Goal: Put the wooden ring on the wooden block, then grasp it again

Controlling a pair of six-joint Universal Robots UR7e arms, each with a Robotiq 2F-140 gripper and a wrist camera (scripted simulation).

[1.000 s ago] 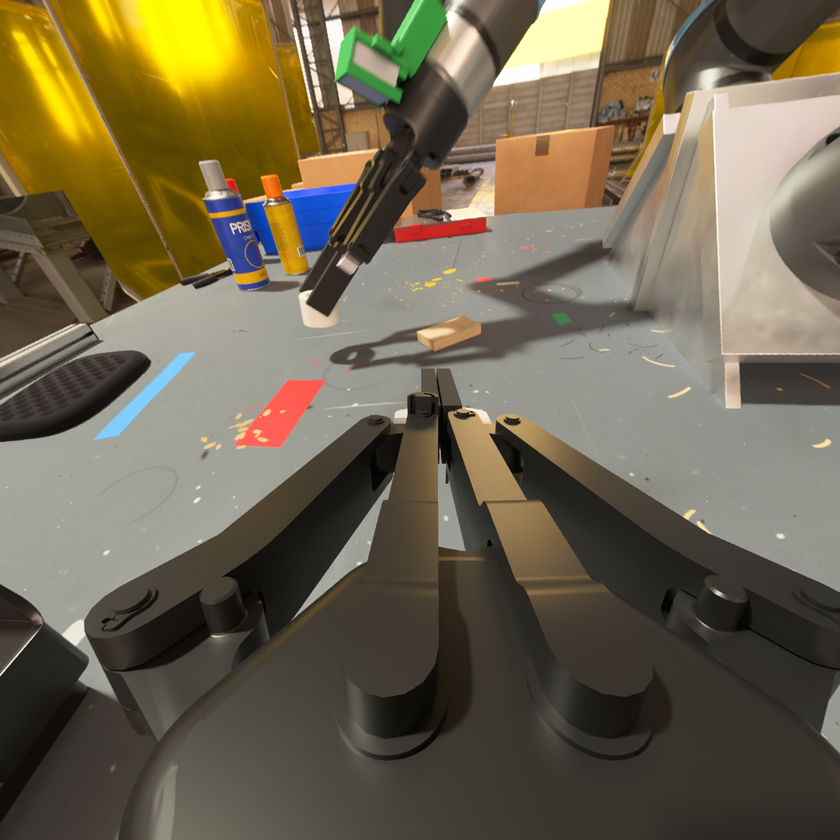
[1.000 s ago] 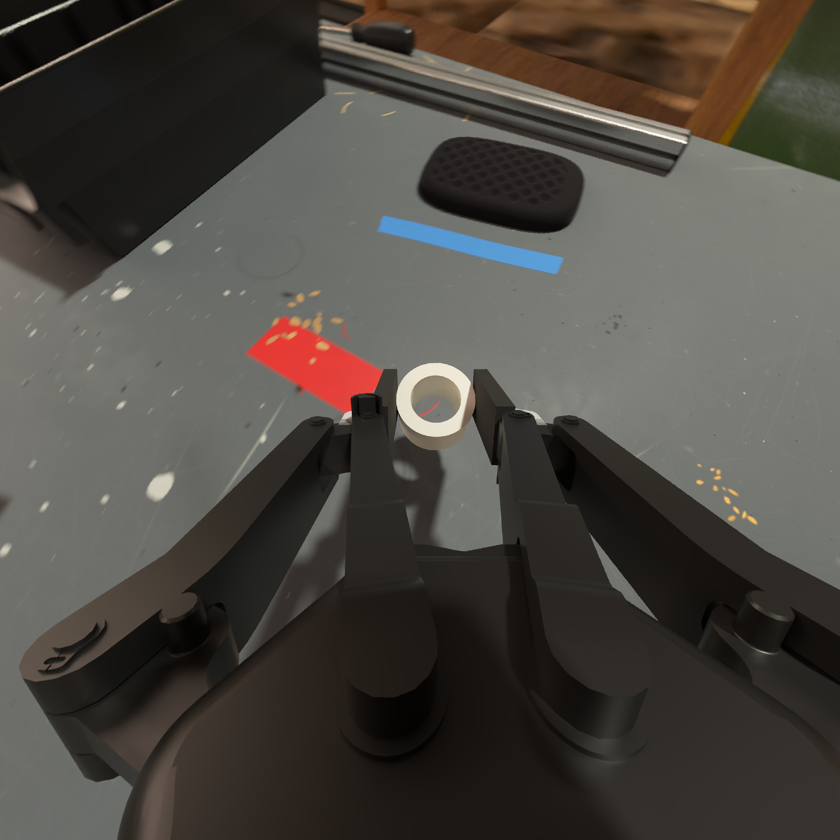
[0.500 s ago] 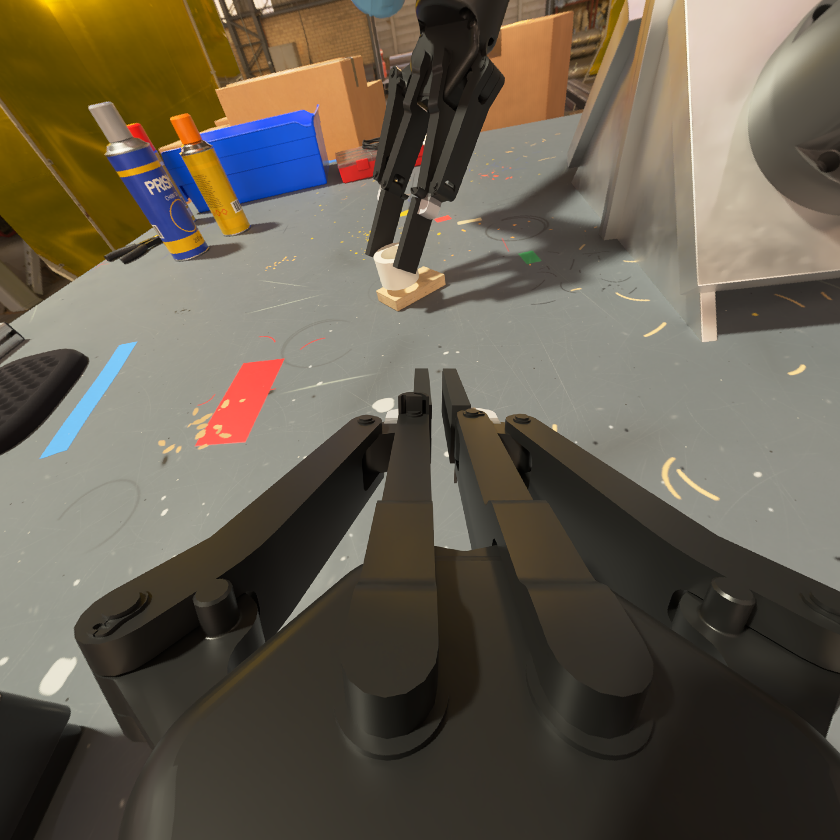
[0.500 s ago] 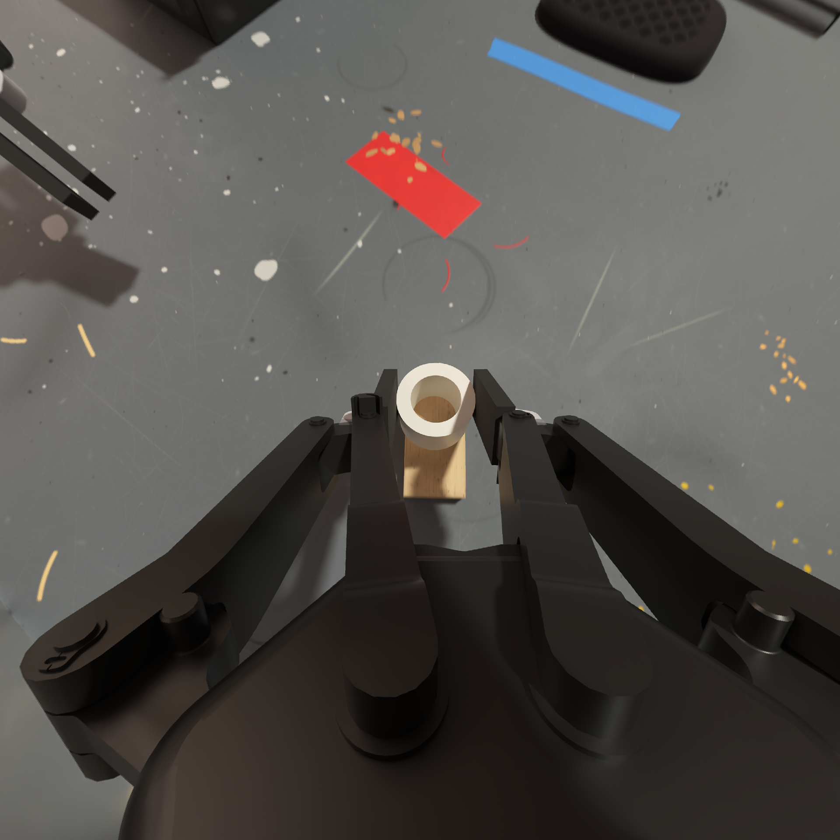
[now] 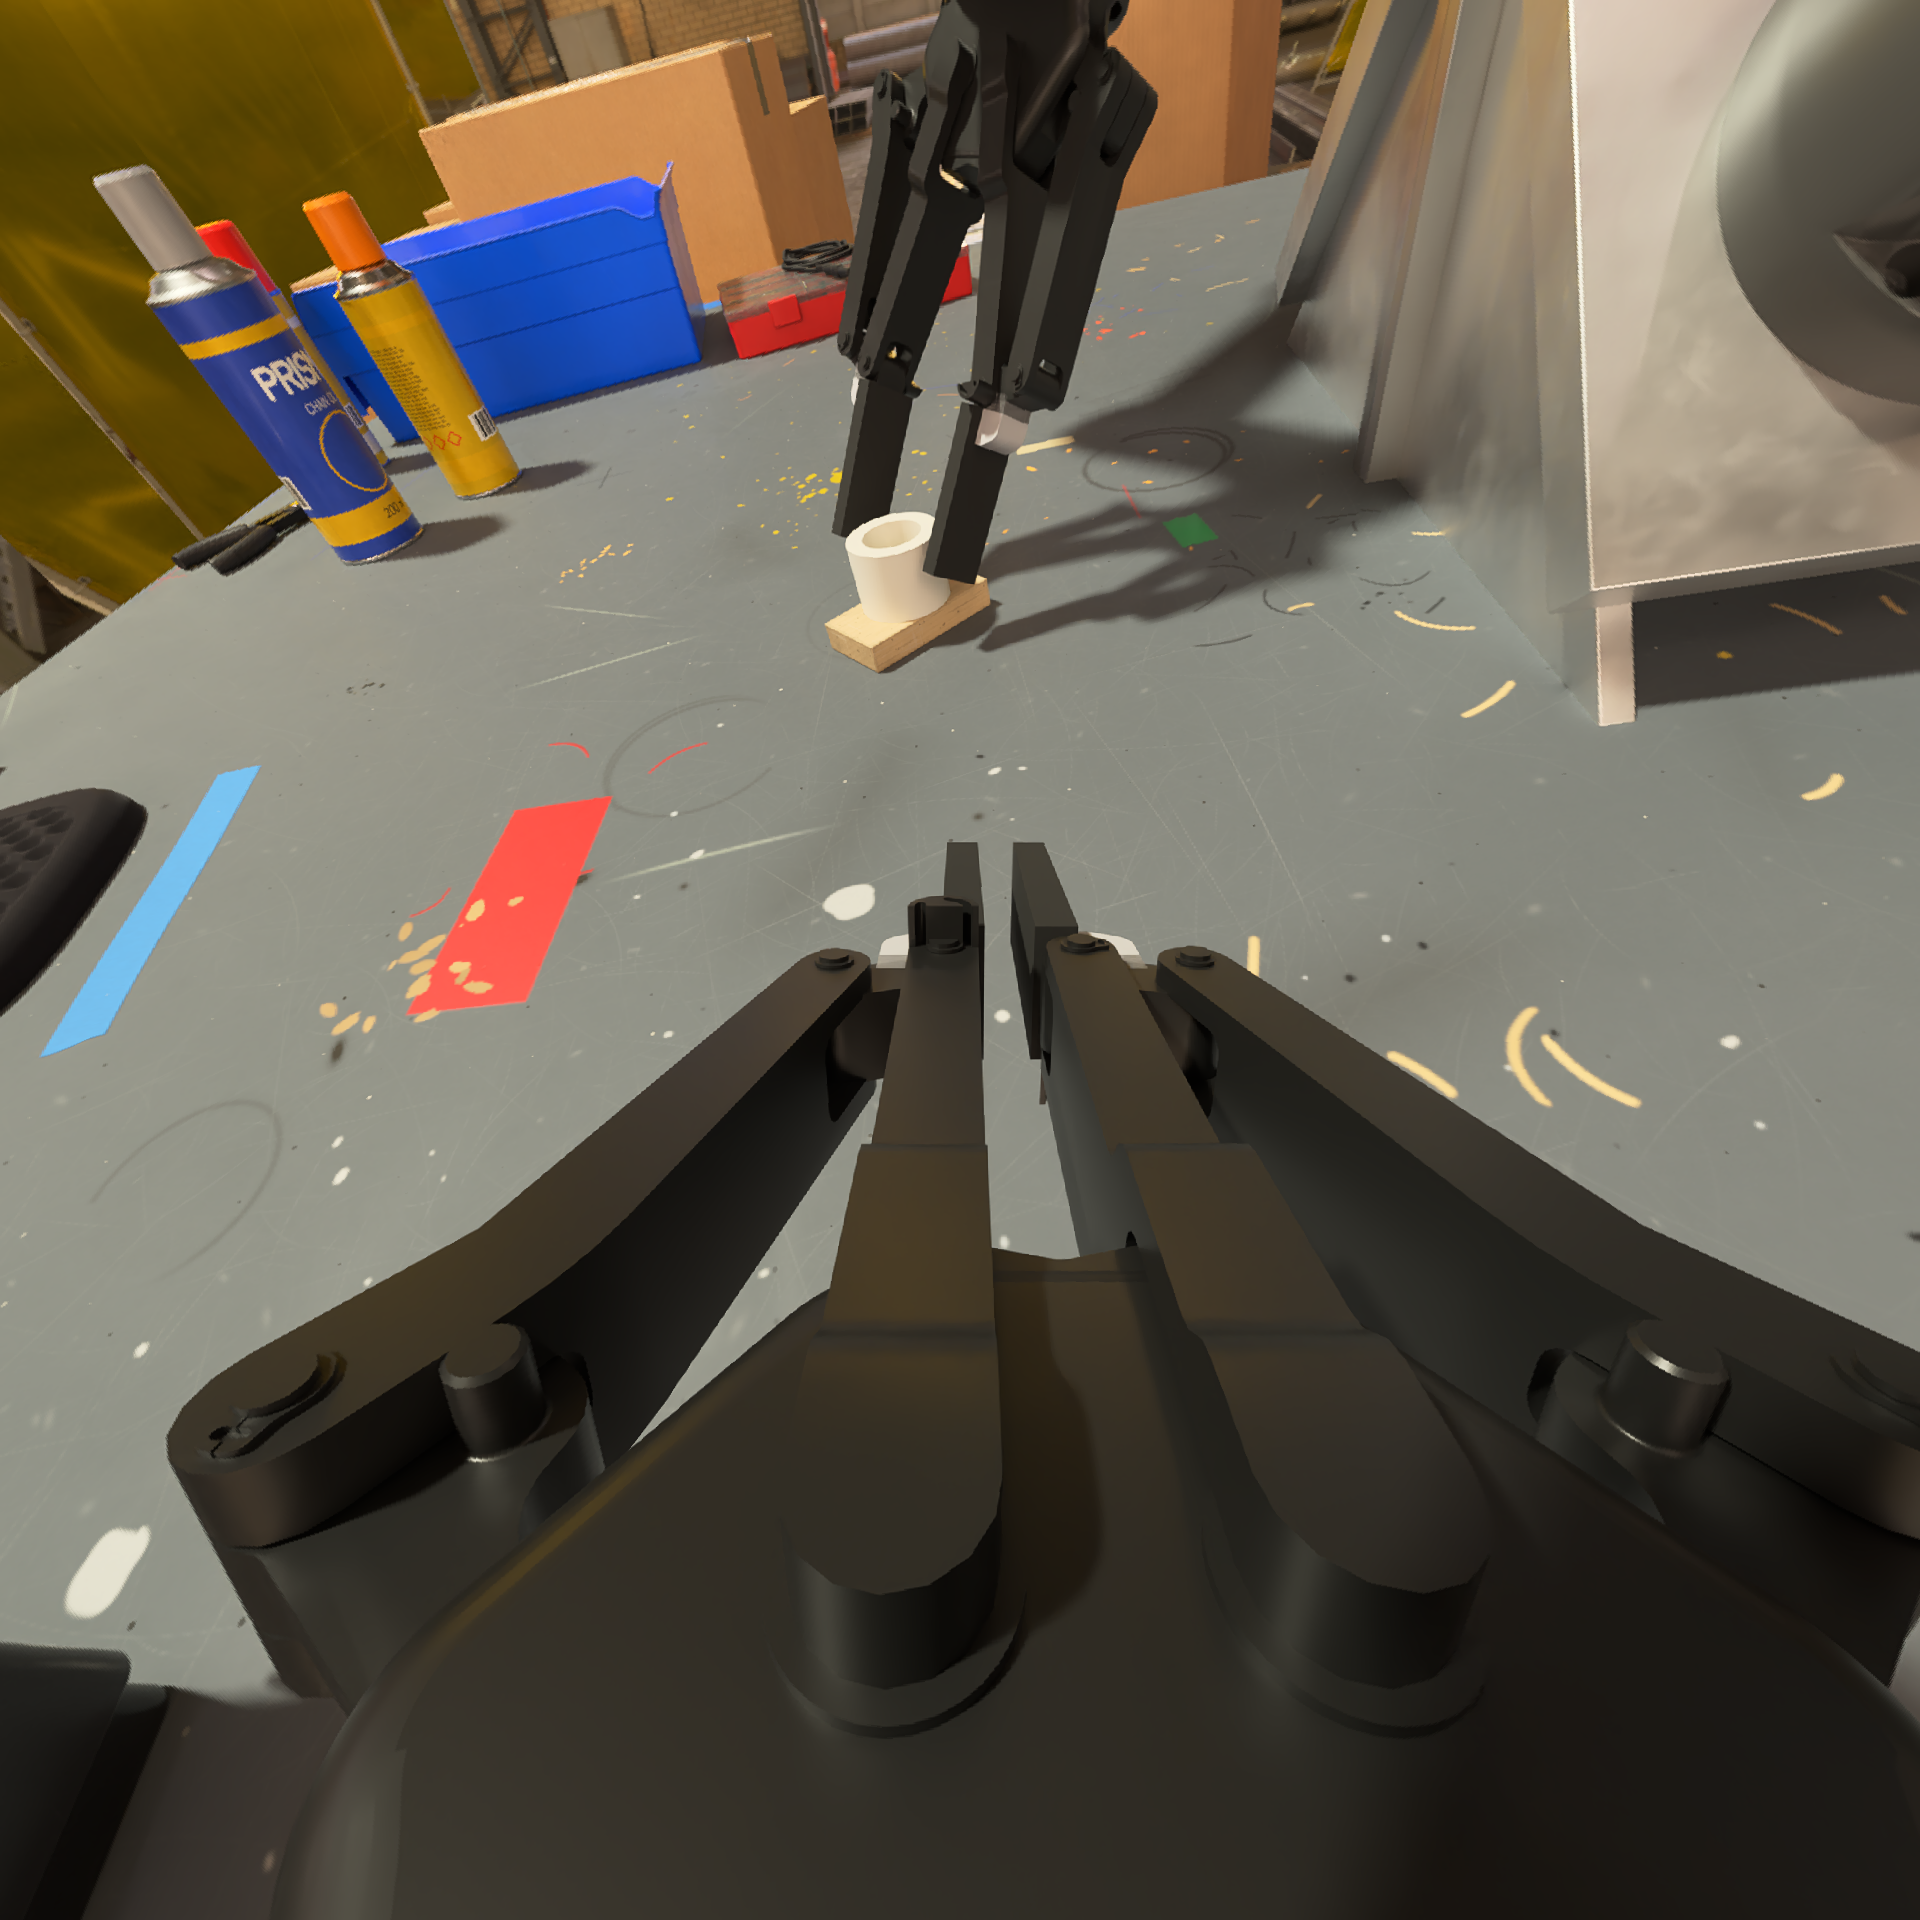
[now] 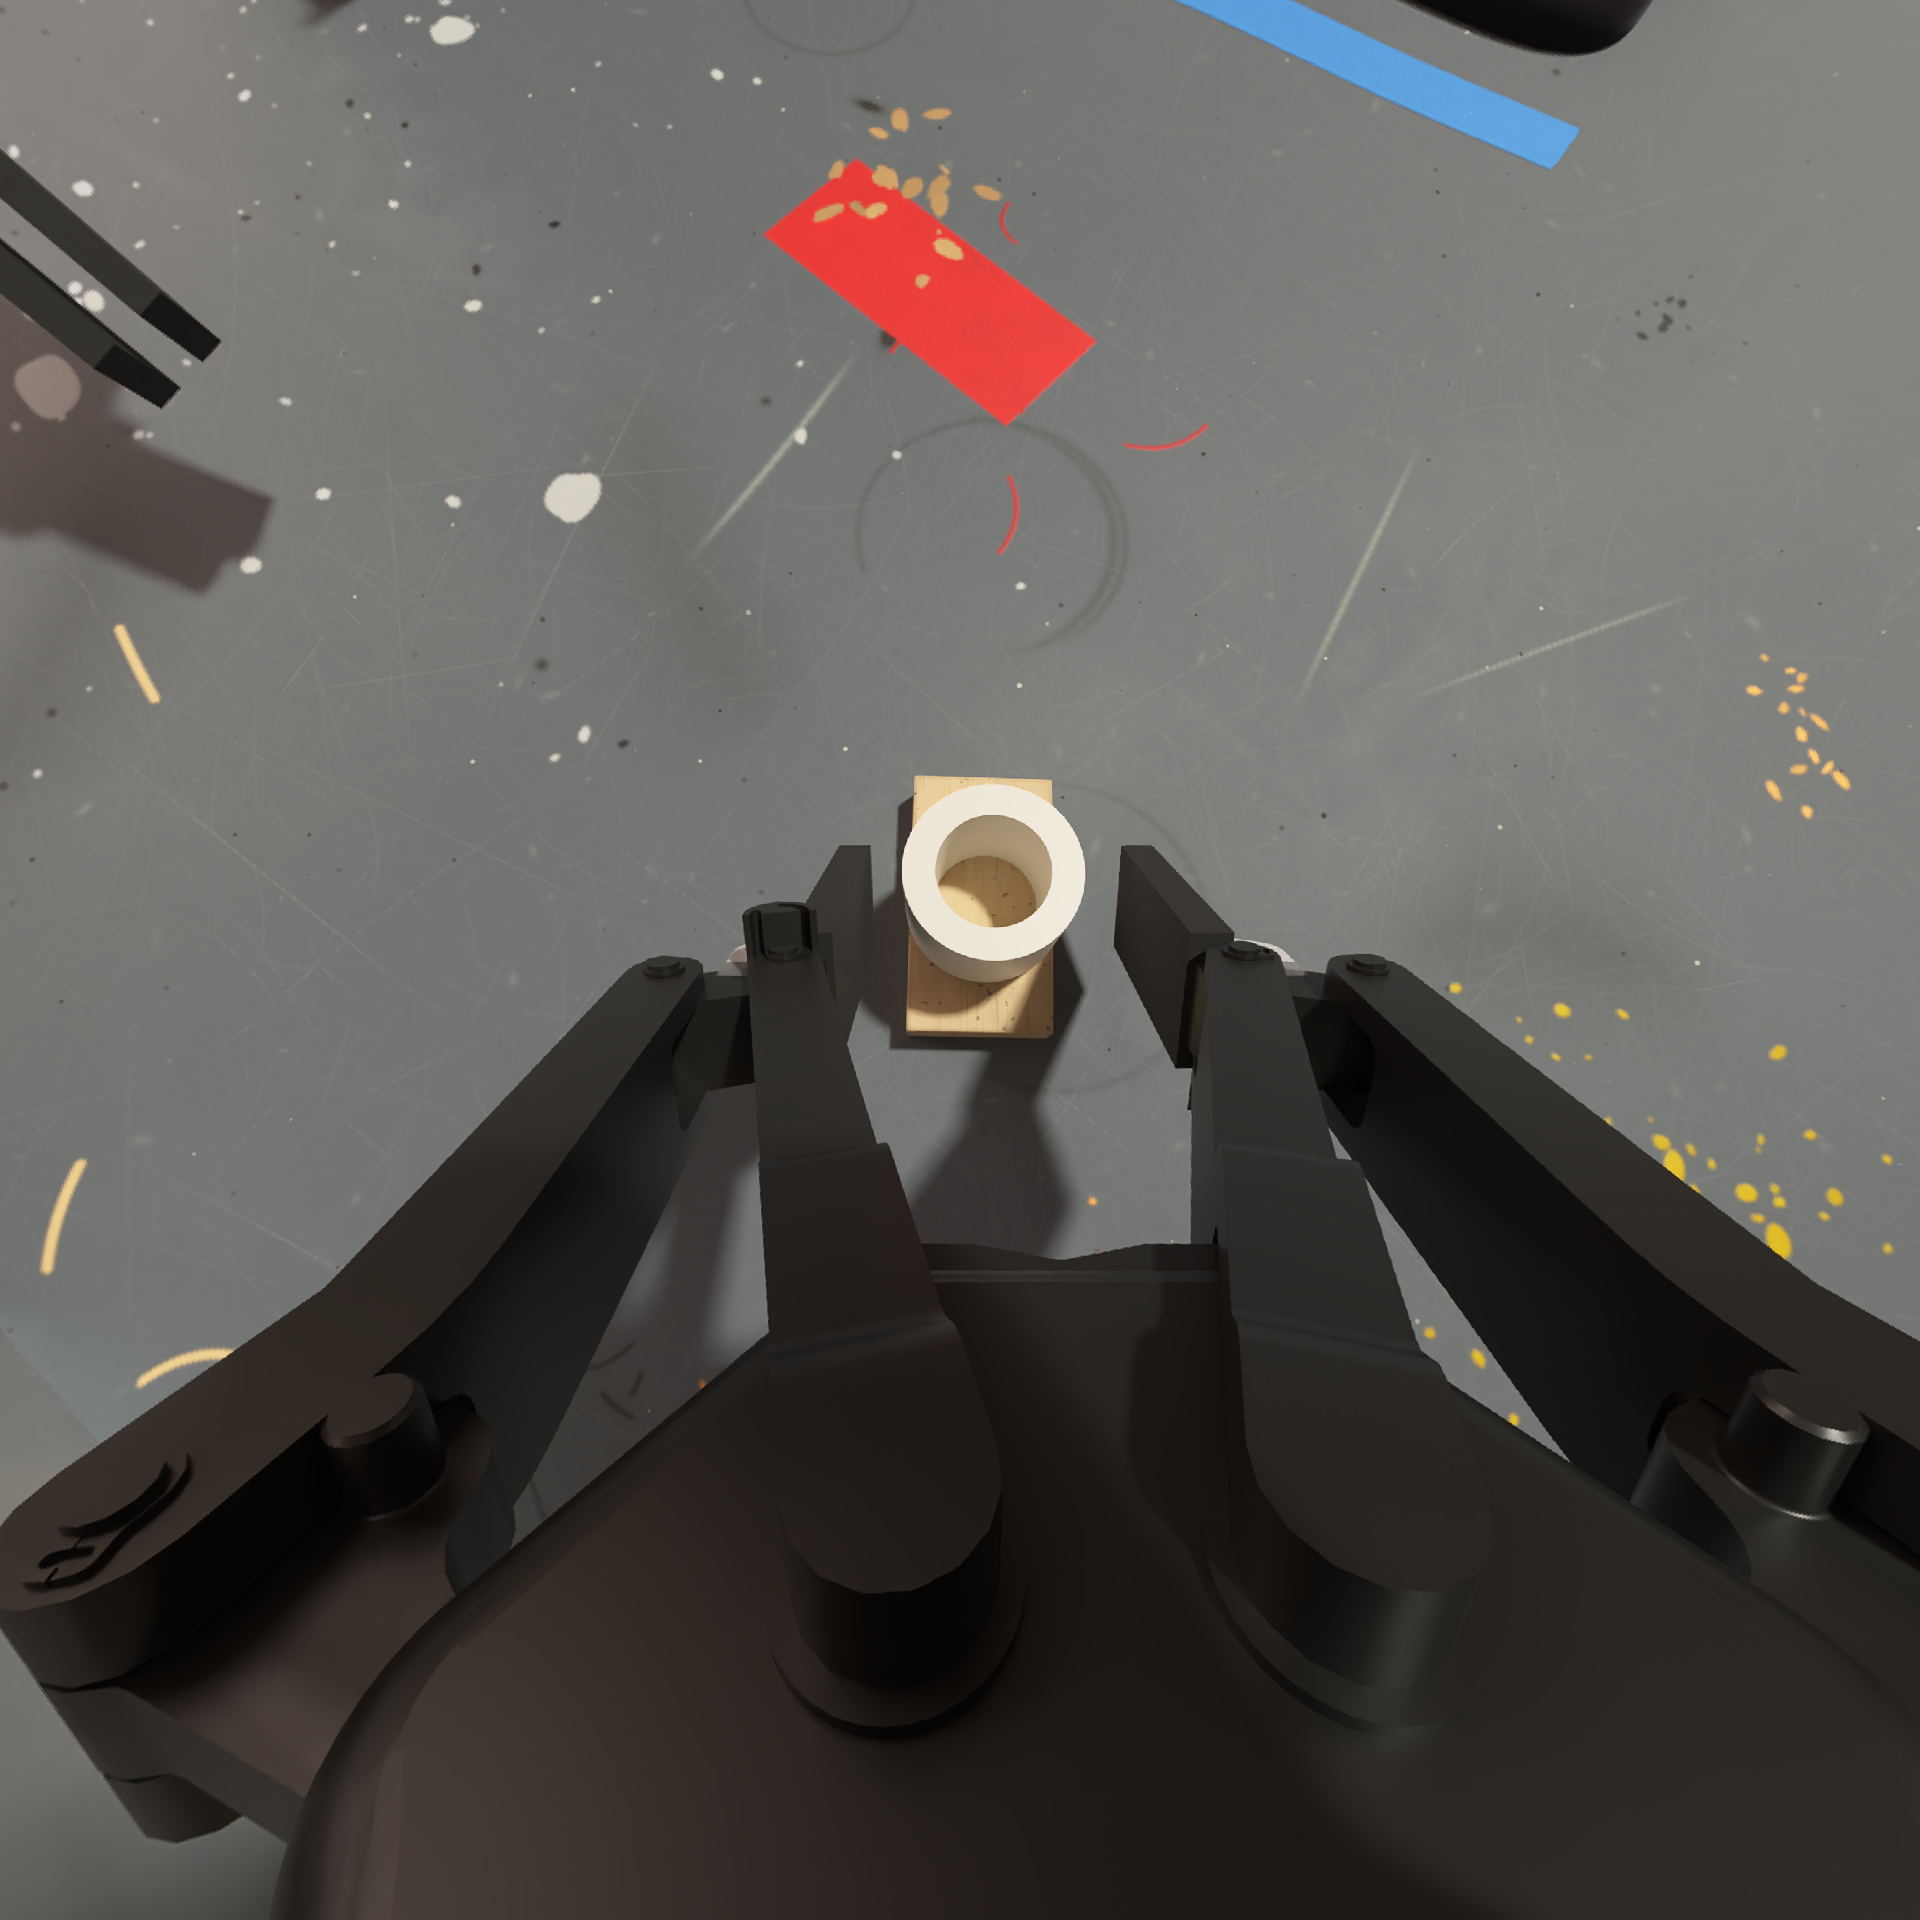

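The pale wooden ring (image 6: 992, 883) stands upright on the flat wooden block (image 6: 979, 1003), hole facing up. My right gripper (image 6: 992, 883) is open above it, one finger on each side of the ring, small gaps showing. In the left wrist view the ring (image 5: 896, 569) sits on the block (image 5: 906, 625) with the right gripper (image 5: 914, 540) straddling it from above. My left gripper (image 5: 995, 868) is slightly open and empty, low over the table, well short of the block.
Spray cans (image 5: 301, 416), a blue bin (image 5: 540, 291), a red box (image 5: 790, 312) and cardboard boxes (image 5: 644, 135) stand at the table's back. A metal housing (image 5: 1662, 312) rises on the right. Red tape (image 5: 514, 904), blue tape (image 5: 156, 904) and a black pad (image 5: 52, 862) lie left.
My right gripper set the ring down on the block and opened its fingers, letting go. The left gripper opened a little and moved only slightly.
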